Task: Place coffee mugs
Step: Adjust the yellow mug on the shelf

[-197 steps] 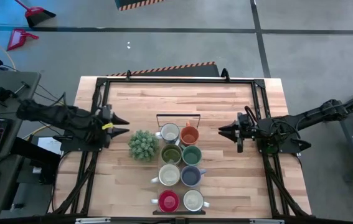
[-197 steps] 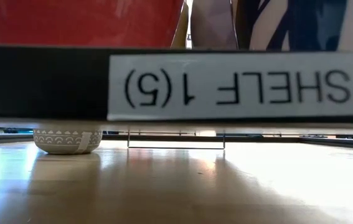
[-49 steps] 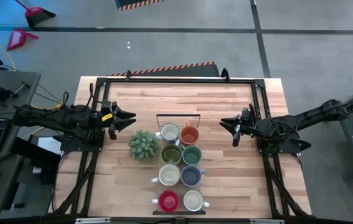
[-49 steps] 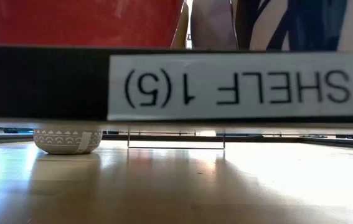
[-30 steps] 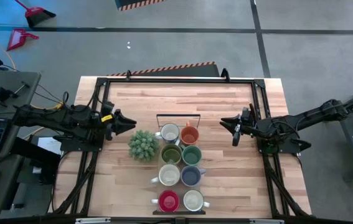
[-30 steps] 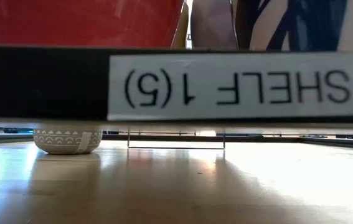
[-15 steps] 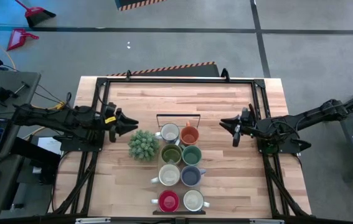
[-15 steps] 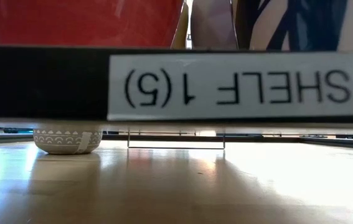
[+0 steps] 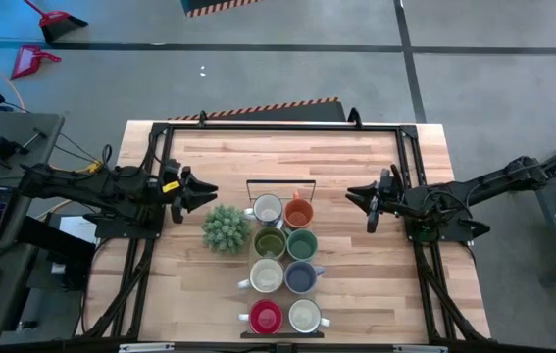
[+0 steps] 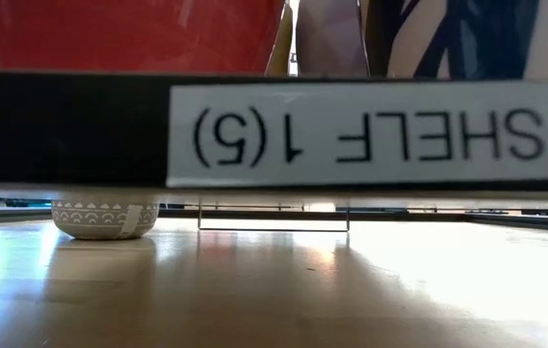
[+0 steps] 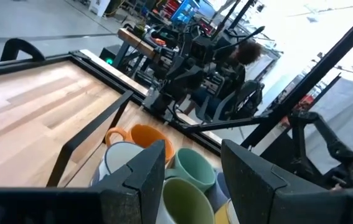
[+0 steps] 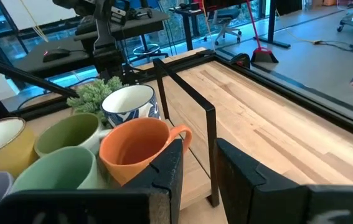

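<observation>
**Eight mugs clustered mid-table, both end effectors parted and empty**

Nearest the front edge of the table [image 9: 356, 304], at six o'clock in the high view, a red mug [image 9: 265, 317] and a cream-white mug [image 9: 304, 316] were seen side by side. Just behind them stood a second cream-white mug [image 9: 266, 276] and a blue-grey mug [image 9: 300, 277], then an olive green mug [image 9: 270, 242] and a teal green mug [image 9: 302, 243], and farthest back a patterned white-grey mug [image 9: 267, 209] beside an orange mug [image 9: 299, 212]. All eight were packed in two touching columns, the rear pair backed by a thin black wire frame [image 9: 279, 183].

A spiky potted plant [image 9: 224, 228] was set just beside the olive green mug, toward nine o'clock.

The left end effector [image 9: 199, 191] was held near the plant at about ten o'clock from the cluster, its fingers parted and nothing between them. The right end effector [image 9: 356, 201] was held apart from the orange mug at three o'clock, fingers likewise parted on nothing.

No mug was judged to have been lifted yet. Risk was judged to lie in the tight packing: a finger lowered between touching mugs could nudge a neighbour or tip it. The wire frame could be snagged on a reach for the rear pair, and the plant could be brushed by the left arm. Handles pointing different ways could let a mug twist in the grip.
</observation>
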`<control>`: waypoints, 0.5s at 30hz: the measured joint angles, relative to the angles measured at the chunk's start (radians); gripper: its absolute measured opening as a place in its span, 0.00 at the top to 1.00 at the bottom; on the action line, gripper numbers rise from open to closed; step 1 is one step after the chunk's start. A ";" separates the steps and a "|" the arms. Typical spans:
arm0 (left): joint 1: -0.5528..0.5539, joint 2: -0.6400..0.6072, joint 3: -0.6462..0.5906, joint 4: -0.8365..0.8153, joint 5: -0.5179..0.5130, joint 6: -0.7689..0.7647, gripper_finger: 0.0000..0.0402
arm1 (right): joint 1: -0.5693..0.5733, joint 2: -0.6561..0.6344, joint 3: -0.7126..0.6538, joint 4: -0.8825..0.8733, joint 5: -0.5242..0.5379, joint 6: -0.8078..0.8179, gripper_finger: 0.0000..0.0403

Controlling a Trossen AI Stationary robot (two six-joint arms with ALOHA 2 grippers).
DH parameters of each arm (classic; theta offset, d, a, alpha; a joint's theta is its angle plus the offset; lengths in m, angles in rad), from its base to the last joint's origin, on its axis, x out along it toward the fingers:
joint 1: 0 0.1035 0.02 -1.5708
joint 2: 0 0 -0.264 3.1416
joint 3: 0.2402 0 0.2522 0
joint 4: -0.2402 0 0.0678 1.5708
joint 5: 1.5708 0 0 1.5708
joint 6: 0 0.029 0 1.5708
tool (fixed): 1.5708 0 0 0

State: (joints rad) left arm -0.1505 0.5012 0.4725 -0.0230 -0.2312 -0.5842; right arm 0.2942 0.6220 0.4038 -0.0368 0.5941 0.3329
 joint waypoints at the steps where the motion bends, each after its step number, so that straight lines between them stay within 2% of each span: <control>1: 0.000 0.000 0.000 0.001 0.000 -0.008 0.64 | 0.000 0.000 0.000 0.000 0.000 0.002 0.82; 8: 0.000 0.018 0.000 0.028 -0.065 -0.101 0.64 | 0.000 0.000 0.000 0.000 0.000 0.130 0.82; 11: 0.000 0.044 0.000 0.029 -0.102 -0.124 0.64 | 0.000 0.000 0.000 0.000 -0.004 0.118 0.82; 15: 0.001 0.091 0.000 0.028 -0.168 -0.073 0.64 | 0.000 0.000 0.000 -0.005 -0.036 0.081 0.82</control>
State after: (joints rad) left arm -0.1494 0.5926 0.4725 0.0052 -0.3988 -0.6569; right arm 0.2940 0.6224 0.4038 -0.0414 0.5577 0.4136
